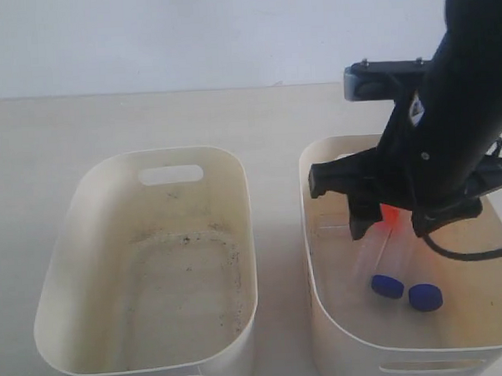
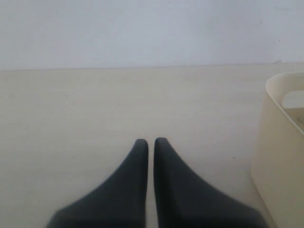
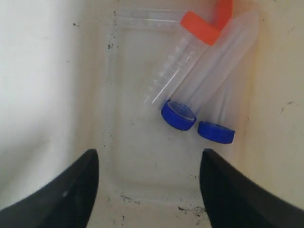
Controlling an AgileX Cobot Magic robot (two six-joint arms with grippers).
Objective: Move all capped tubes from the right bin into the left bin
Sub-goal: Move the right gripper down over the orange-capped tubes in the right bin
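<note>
Under right gripper (image 3: pixel 148 156), capped tubes (image 3: pixel 209 71), ungripped

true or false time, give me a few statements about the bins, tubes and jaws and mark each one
1. The left bin holds no tubes. True.
2. Two blue caps show in the right bin. True.
3. The right gripper is clamped on an orange-capped tube. False: its jaws stand apart with nothing between them.
4. The left gripper has its jaws wide open. False: they are shut, over the table.
</note>
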